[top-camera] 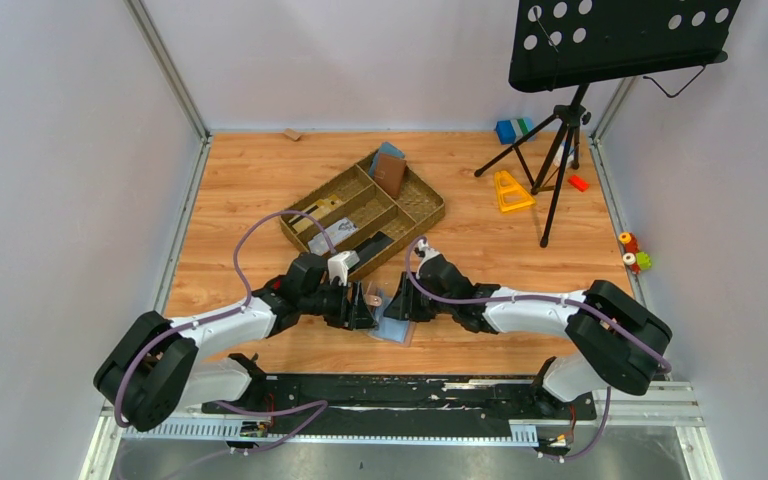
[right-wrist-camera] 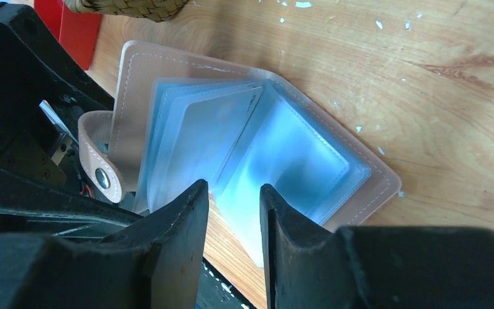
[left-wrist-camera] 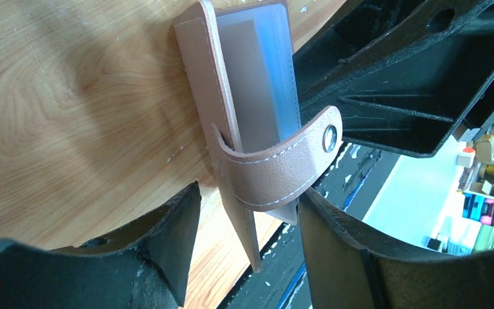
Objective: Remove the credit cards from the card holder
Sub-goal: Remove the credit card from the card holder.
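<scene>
So the card holder [top-camera: 392, 328] sits on the table [top-camera: 250, 180] right between my left gripper [top-camera: 368, 306] and right gripper [top-camera: 394, 304], basket [top-camera: 420, 225] just behind it.

The card holder [right-wrist-camera: 296, 148] has part of its far right side hidden behind the right pincer [right-wrist-camera: 233, 193].

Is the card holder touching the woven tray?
Apart. The right wrist view shows a strip of bare table between the card holder and the woven tray.
</scene>
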Controlling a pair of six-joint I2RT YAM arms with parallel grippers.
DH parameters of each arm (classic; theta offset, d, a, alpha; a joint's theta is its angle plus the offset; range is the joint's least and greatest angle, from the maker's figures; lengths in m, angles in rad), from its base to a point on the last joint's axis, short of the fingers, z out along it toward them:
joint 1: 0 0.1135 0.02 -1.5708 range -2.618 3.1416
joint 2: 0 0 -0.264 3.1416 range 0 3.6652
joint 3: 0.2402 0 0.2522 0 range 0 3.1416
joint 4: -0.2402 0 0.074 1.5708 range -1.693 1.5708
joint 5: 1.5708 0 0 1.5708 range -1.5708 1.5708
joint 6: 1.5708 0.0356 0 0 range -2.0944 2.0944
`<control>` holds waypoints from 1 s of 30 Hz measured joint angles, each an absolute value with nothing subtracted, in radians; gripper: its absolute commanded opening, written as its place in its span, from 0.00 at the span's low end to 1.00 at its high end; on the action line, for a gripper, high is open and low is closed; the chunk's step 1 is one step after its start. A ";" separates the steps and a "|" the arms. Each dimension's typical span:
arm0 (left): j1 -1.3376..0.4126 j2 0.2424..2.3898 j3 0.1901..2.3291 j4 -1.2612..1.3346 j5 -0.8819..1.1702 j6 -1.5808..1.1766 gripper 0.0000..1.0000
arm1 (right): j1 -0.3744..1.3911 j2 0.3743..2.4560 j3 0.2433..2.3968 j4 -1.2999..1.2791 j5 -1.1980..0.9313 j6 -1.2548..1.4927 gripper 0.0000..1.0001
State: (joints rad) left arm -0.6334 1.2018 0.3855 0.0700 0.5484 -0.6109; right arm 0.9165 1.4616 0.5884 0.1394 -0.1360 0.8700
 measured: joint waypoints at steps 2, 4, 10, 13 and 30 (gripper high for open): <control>-0.633 1.201 0.385 0.070 0.548 -0.611 0.77 | 0.916 1.462 0.586 0.138 -0.133 0.870 0.36; -0.633 1.201 0.385 0.071 0.548 -0.611 0.83 | 0.916 1.462 0.586 0.140 -0.133 0.870 0.35; -0.633 1.179 0.387 0.070 0.549 -0.615 0.81 | 0.935 1.500 0.618 0.138 -0.148 0.870 0.36; -0.633 1.171 0.397 0.068 0.549 -0.615 0.71 | 0.952 1.520 0.651 0.139 -0.152 0.869 0.36; -0.633 1.190 0.416 0.004 0.491 -0.614 0.00 | 0.952 1.483 0.586 0.154 -0.117 0.870 0.35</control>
